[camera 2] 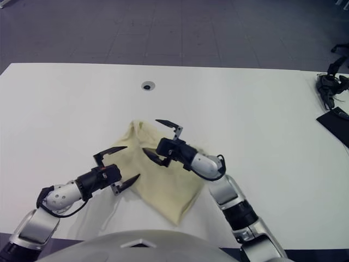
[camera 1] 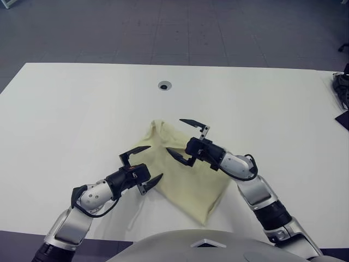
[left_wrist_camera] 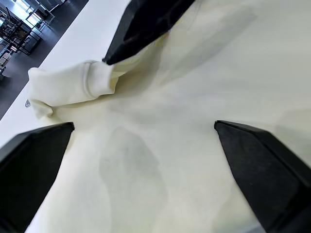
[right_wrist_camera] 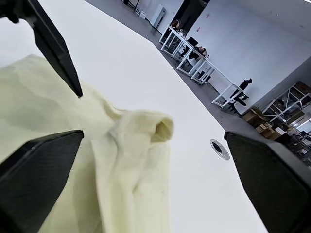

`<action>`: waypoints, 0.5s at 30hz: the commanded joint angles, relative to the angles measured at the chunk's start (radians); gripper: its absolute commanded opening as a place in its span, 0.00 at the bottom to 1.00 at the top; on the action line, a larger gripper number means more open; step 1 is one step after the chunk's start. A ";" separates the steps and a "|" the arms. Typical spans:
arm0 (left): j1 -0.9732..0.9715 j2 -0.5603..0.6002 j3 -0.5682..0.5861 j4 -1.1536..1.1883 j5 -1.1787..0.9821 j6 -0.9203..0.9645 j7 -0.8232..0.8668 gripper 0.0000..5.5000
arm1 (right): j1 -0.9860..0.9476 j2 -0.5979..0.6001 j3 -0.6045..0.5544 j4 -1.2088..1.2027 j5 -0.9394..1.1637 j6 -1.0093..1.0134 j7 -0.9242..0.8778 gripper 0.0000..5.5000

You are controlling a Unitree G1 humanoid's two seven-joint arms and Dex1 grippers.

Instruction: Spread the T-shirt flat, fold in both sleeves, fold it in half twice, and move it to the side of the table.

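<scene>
A pale yellow T-shirt (camera 1: 188, 183) lies folded into a rough bundle on the white table (camera 1: 65, 109), near its front middle. One end of it (right_wrist_camera: 158, 127) is bunched up into a roll on the far side. My left gripper (camera 1: 142, 164) is open at the shirt's left edge, low over the table. My right gripper (camera 1: 186, 137) is open just above the shirt's upper part, nothing between its fingers. In the left wrist view the cloth (left_wrist_camera: 160, 145) spreads under the open fingers, with a tip of the right gripper (left_wrist_camera: 141, 24) beyond.
A round cable hole (camera 1: 164, 85) sits in the table beyond the shirt. Dark cables and a black object (camera 2: 332, 87) lie at the table's far right edge. Bare table surface stretches to the left and right of the shirt.
</scene>
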 commanded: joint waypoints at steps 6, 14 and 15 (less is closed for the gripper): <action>-0.003 0.015 -0.015 0.041 0.039 0.017 -0.011 0.98 | -0.095 0.043 0.035 0.206 -0.087 -0.056 -0.063 0.98; 0.005 0.015 -0.018 0.037 0.042 0.015 -0.003 0.98 | -0.162 0.087 -0.031 0.325 -0.115 -0.095 -0.216 0.98; 0.004 0.016 -0.019 0.037 0.043 0.015 -0.003 0.98 | -0.158 0.087 -0.051 0.316 -0.099 -0.096 -0.226 0.98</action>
